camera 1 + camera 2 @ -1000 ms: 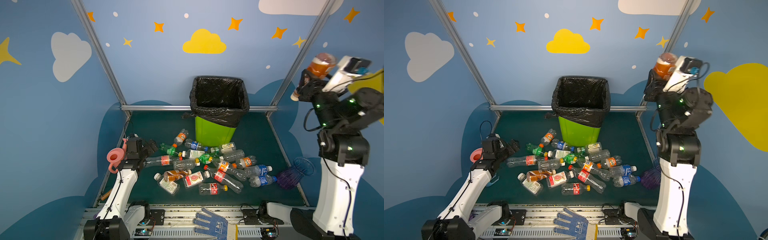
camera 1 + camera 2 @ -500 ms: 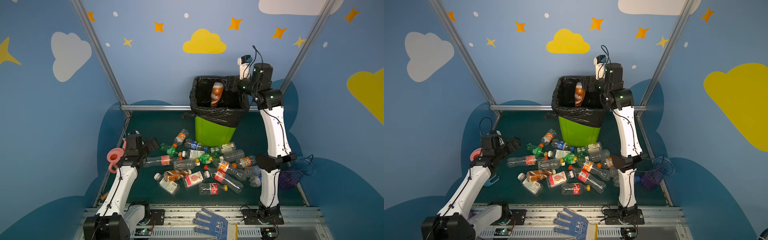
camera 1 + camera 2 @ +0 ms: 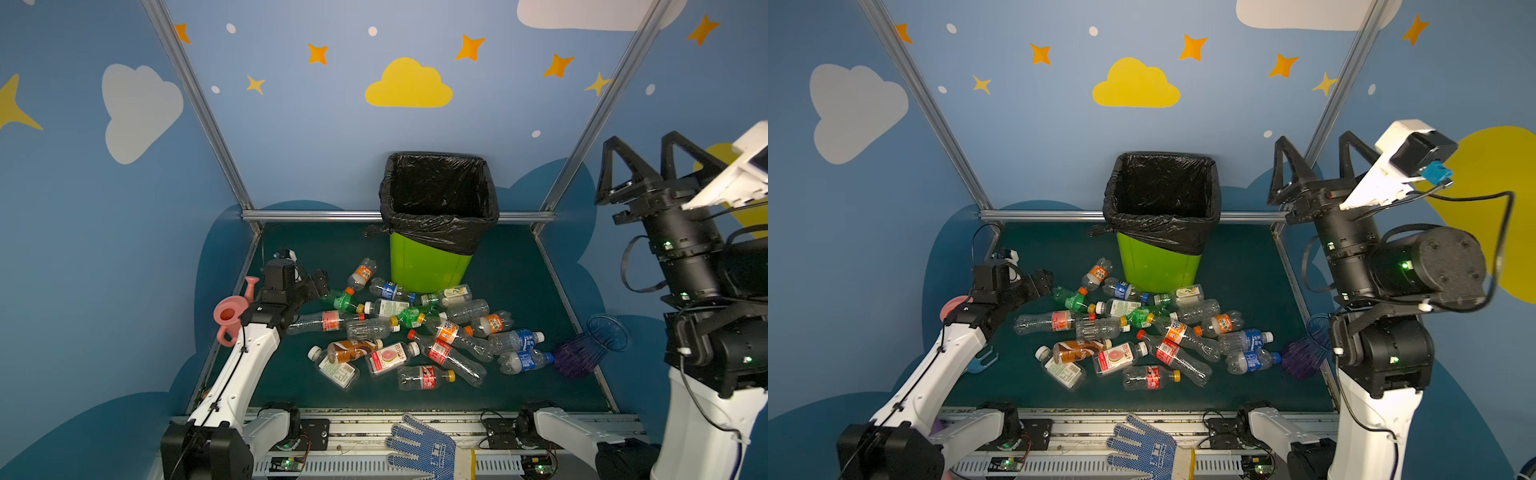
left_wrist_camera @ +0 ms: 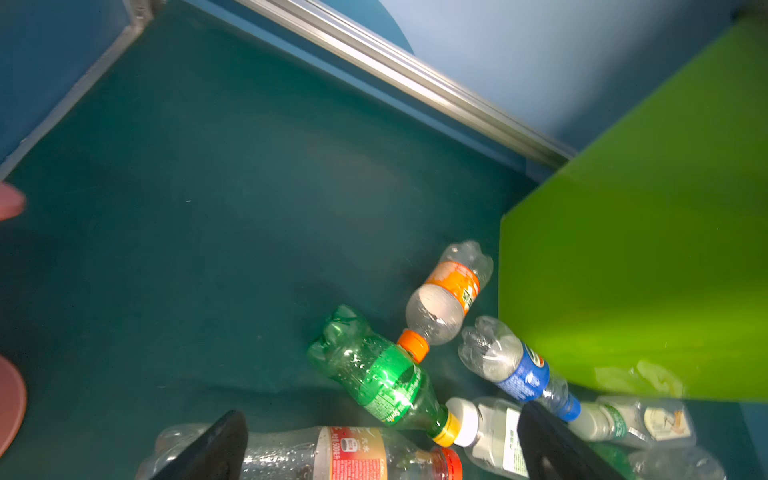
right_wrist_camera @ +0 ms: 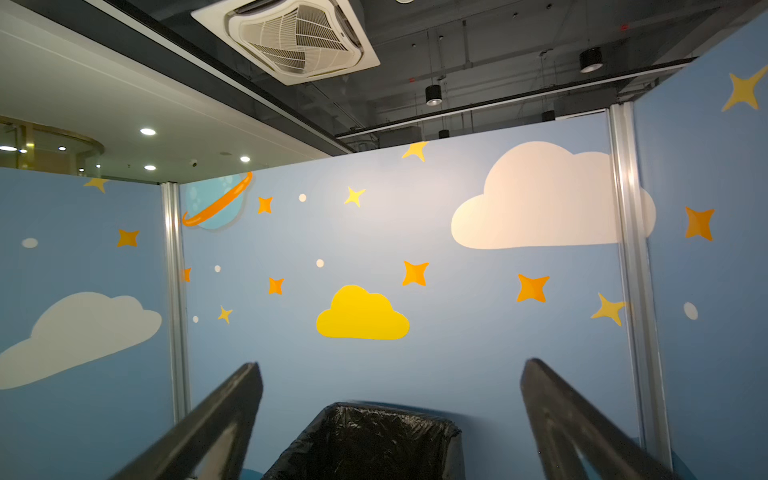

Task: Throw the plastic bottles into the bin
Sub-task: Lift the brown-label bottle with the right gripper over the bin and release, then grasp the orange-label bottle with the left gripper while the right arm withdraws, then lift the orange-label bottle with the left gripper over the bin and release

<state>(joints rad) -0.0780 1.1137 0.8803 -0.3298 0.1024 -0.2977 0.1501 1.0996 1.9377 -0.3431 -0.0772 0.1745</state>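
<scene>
The plastic bottles (image 3: 440,353), small clear or green empties with coloured labels and caps, lie heaped on the dark green tabletop (image 3: 519,270) before the tall lime-green bin (image 3: 428,266). They look light, thin-walled and slippery, likely to dent or roll, so the labelled mid-body seems the safest hold. The left gripper (image 4: 382,413) hovers wide open and empty over the heap's edge. The right gripper (image 3: 1313,137), raised high, also gapes empty.

Evenly, softly lit from overhead; only faint shadows beneath the plastic bottles (image 3: 446,332) in both top views. Splays the frame posts (image 3: 197,104) near the edges. Smears the rail (image 4: 415,79) in the left wrist view. Blurs the near fingers (image 5: 216,424) of the right pincer (image 5: 390,363); flares at ceiling lamps (image 5: 147,131).
</scene>
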